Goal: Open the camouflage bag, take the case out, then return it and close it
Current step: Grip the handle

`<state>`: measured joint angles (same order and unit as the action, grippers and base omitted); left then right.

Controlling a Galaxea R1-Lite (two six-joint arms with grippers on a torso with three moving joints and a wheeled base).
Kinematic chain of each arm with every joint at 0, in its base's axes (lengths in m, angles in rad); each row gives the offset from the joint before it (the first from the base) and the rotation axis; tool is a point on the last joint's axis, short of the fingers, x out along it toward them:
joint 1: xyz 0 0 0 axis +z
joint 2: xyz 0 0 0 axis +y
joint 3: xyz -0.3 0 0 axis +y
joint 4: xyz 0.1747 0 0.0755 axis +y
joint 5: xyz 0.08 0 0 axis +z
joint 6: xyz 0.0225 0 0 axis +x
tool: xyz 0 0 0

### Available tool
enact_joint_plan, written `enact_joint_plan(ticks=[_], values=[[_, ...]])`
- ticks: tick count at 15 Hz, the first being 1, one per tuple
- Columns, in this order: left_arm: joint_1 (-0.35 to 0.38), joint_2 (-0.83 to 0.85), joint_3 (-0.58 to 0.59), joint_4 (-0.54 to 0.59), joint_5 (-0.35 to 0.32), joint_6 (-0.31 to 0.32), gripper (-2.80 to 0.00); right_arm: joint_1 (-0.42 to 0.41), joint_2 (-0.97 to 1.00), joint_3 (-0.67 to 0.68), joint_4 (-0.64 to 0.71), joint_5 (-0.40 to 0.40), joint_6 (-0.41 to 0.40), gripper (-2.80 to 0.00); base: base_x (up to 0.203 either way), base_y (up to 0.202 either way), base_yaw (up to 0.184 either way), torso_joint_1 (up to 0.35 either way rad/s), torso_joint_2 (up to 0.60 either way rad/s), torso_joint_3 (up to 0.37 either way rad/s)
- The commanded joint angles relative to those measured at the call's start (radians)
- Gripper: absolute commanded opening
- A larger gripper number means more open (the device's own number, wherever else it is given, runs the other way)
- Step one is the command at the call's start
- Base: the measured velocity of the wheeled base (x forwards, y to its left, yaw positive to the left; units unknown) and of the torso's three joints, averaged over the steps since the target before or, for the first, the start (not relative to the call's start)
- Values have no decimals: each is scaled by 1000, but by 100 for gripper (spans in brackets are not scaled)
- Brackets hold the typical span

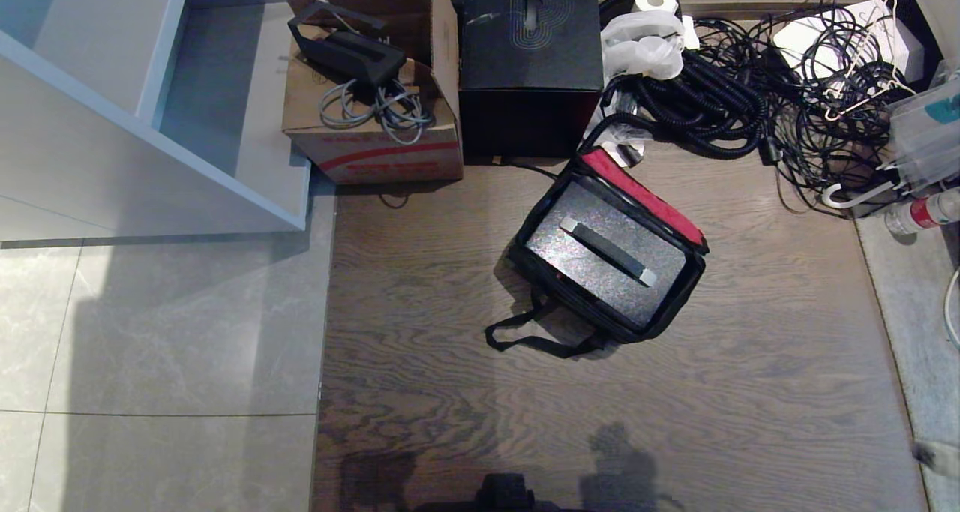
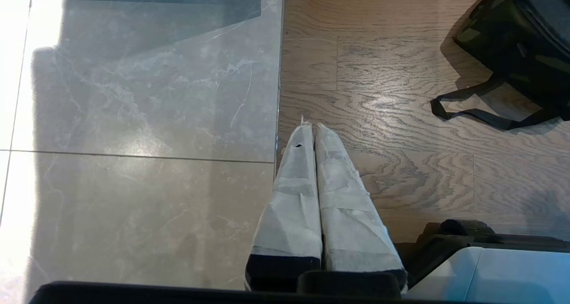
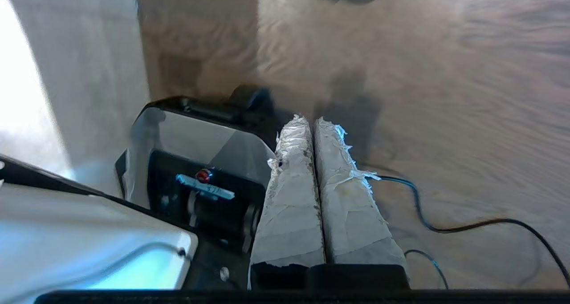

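The camouflage bag (image 1: 571,303) stands open on the wooden floor, its lid (image 1: 646,194) flipped back and showing a red inside. The case (image 1: 592,268), glittery black with a strap handle (image 1: 609,252), sits inside the bag. The bag's black strap (image 1: 525,339) lies loose on the floor in front. My left gripper (image 2: 310,126) is shut and empty over the seam between tile and wood, well short of the bag (image 2: 521,41). My right gripper (image 3: 311,119) is also shut and empty, above bare wood beside my base (image 3: 200,161).
Behind the bag stand a brown cardboard box (image 1: 375,122), a black box with a swirl emblem (image 1: 531,47) and a tangle of black cables (image 1: 750,92). A white shelf unit (image 1: 150,122) is at the left. A thin black cable (image 3: 445,228) runs over the floor near my right gripper.
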<state>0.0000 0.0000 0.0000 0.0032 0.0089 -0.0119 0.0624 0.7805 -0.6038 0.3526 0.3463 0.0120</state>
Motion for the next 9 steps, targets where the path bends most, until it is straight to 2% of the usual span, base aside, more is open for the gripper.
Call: enact_joint_plan(ticks=[1, 4, 9], values=[[0, 0, 0, 0, 0, 0, -280, 15, 310, -29, -97, 12, -2, -280, 0, 0, 0, 0, 0, 0], [0, 0, -2, 0, 0, 0, -280, 31, 588, -159, -272, 29, 9, -280, 0, 0, 0, 0, 0, 0], [0, 0, 0, 0, 0, 0, -280, 95, 922, -436, -504, 34, 37, -280, 0, 0, 0, 0, 0, 0]])
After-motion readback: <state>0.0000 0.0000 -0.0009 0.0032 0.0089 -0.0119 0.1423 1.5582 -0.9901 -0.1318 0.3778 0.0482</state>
